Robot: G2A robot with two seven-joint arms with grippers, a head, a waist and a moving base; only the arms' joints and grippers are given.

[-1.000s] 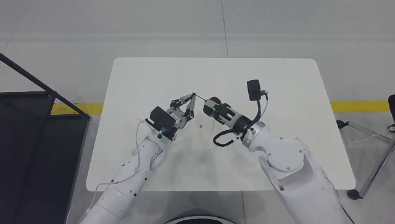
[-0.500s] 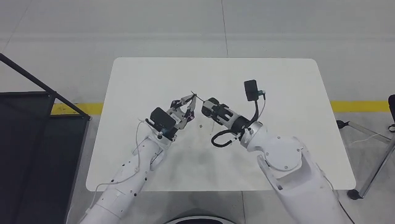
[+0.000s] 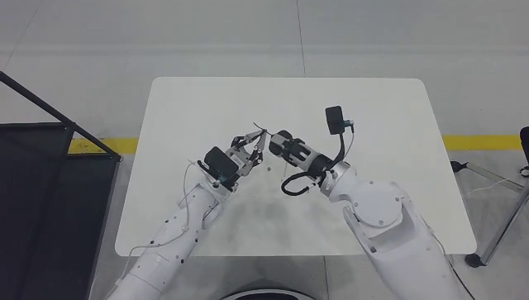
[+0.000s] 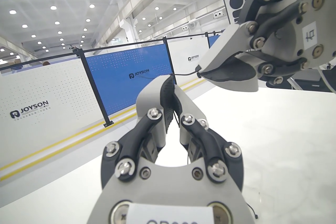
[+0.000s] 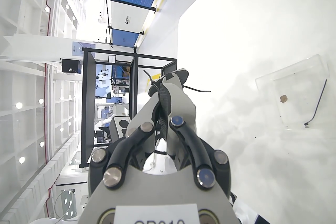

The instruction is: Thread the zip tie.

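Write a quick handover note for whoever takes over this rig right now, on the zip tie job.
Left gripper: shut on the zip tie, held up off the table.
Right gripper: shut on the same tie, nearly tip to tip with the left one.
Done: the tie is lifted, and a short black strand spans the two grippers.
Left: feed the tail through the head and pull it through. Whether the tail has entered the head cannot be seen.
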